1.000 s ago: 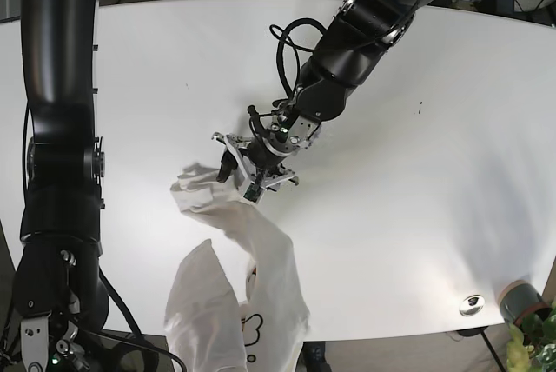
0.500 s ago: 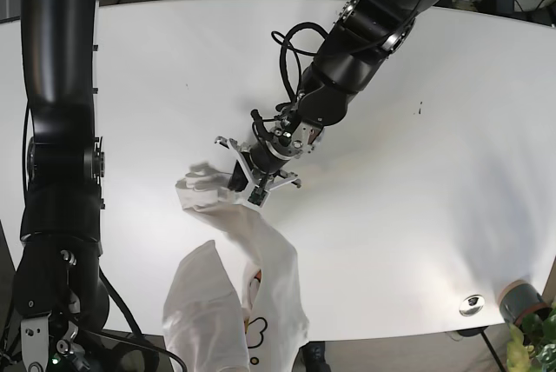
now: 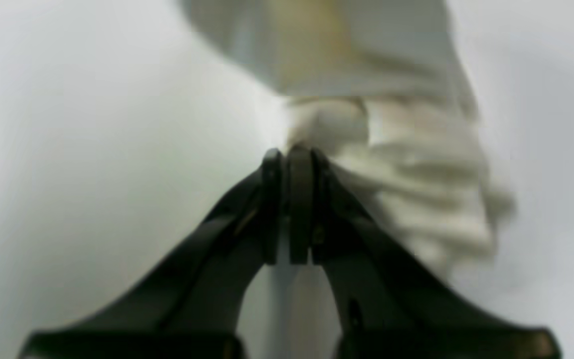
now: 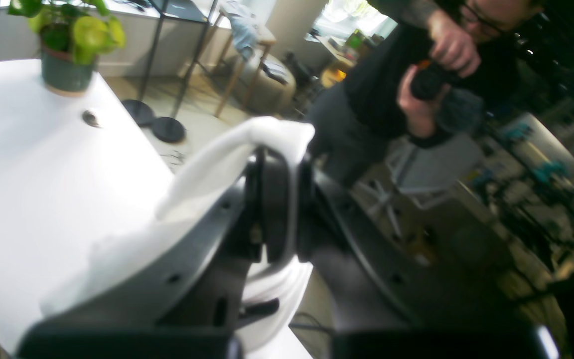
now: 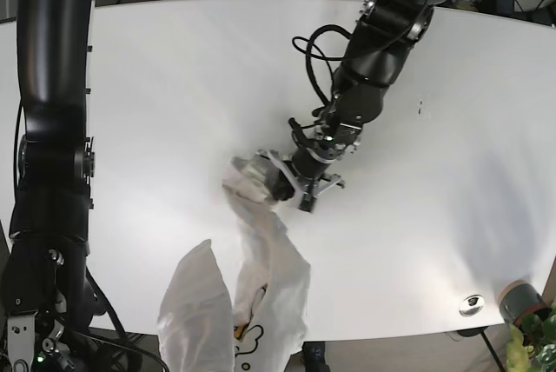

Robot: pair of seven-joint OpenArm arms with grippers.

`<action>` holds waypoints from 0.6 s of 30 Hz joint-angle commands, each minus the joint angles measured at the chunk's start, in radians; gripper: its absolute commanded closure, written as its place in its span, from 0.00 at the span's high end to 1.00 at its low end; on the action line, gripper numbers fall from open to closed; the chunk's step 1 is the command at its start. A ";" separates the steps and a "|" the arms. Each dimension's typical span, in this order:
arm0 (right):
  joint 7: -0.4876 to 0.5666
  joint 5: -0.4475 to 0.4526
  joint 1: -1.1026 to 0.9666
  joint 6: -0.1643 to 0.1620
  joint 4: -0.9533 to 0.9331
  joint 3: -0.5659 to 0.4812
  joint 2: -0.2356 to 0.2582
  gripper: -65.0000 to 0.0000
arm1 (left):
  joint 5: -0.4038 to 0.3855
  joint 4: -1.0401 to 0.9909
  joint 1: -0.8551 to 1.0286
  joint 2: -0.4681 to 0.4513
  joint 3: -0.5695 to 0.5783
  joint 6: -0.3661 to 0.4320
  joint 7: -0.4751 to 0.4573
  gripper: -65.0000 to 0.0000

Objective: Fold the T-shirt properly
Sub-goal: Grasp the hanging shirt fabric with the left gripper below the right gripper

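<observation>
Two grippers, both clamped on cloth. Left gripper (image 3: 292,164) jaws pressed together, pinching a bunched edge of the T-shirt (image 5: 261,242); wrist view is blurry, but ribbed folds of fabric sit right at the fingertips (image 3: 272,169). In the base view the left gripper (image 5: 291,182) sits low near mid-table with the pinched wad just beside it. Right gripper (image 4: 279,164) also closed tight, white fabric draped over its fingers and hanging down; it isn't visible in the base view, apparently off the bottom edge.

From those grips outward: shirt runs as a twisted rope from the left pinch toward the near edge of the white table (image 5: 174,85), then rises to the right gripper, small printed graphic showing near the bottom. Nothing is spread flat. No sleeve or hem laid out, no fold made.

Judgement: very early stage. Shirt must be lowered fully onto the table, opened and flattened, before folding starts.

Off-task: potted plant (image 4: 70,45) at a table corner, person (image 4: 441,60) behind.
</observation>
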 commanded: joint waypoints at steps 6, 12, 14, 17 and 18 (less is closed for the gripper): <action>0.034 0.000 0.045 -0.010 0.009 0.009 0.030 0.00 | 0.004 0.154 -0.011 -0.115 -0.097 0.009 0.081 0.00; 0.046 -0.132 0.042 -0.002 0.009 0.009 0.023 0.00 | 0.004 0.326 0.035 -0.188 -0.235 -0.026 0.157 0.00; 0.068 -0.166 0.040 0.000 0.009 0.009 0.021 0.00 | 0.004 0.366 0.038 -0.200 -0.289 -0.061 0.189 0.00; 0.086 -0.193 0.040 0.000 0.007 0.009 0.021 0.00 | 0.004 0.415 0.038 -0.215 -0.382 -0.096 0.243 0.00; 0.089 -0.203 0.040 0.000 0.007 0.007 0.021 0.00 | 0.004 0.429 0.038 -0.217 -0.415 -0.109 0.258 0.00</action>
